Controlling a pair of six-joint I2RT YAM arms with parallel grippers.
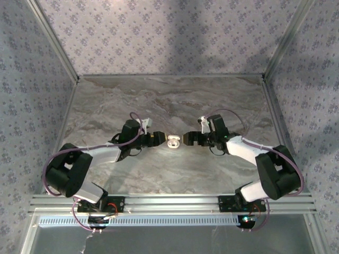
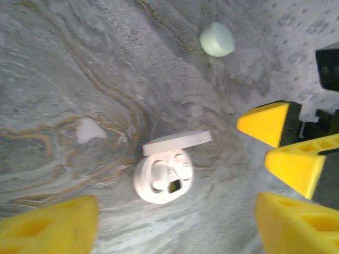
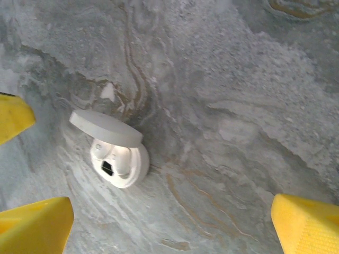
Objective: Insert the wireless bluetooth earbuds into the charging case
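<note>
The white round charging case (image 1: 172,142) lies on the marble table (image 1: 169,100) between my two grippers, its lid (image 2: 176,143) hinged up. Two whitish earbuds (image 2: 160,170) (image 2: 183,166) sit side by side in its wells, next to a small dark window. The right wrist view also has the case (image 3: 127,168), under its raised lid (image 3: 105,128). My left gripper (image 1: 160,138) (image 2: 175,227) is just left of the case, open, nothing between its yellow fingers (image 2: 53,226). My right gripper (image 1: 186,138) (image 3: 169,227) is just right of it, open and empty.
A pale green oval shape shows above the case in the left wrist view. The right gripper's yellow fingertips (image 2: 267,123) reach in from the right of the left wrist view. Patterned walls (image 1: 169,32) close in the table on three sides.
</note>
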